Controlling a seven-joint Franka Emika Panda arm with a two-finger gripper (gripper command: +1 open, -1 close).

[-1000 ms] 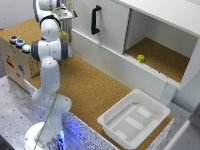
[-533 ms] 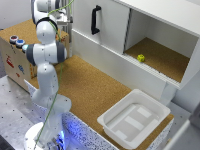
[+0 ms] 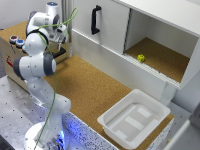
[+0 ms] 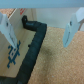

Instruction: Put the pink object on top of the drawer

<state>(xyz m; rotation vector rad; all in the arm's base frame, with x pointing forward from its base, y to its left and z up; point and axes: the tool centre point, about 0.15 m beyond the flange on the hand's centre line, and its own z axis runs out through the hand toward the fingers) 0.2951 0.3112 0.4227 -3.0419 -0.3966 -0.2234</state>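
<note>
Cork-topped table (image 3: pixel 95 90) carries the white drawer (image 3: pixel 150 30) at the exterior view's right, while the hand (image 4: pixel 42 27), fingers wide apart and empty, hovers far left by the brown box (image 3: pixel 15 55); no pink object is visible, so locating it comes next.

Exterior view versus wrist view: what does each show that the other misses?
Only the exterior view shows the large white drawer cabinet with its black handle, a small yellow-green object inside, and the shallow white plastic tub. Only the wrist view shows the open gripper fingers up close and a black-edged panel. Both show cork flooring.
</note>
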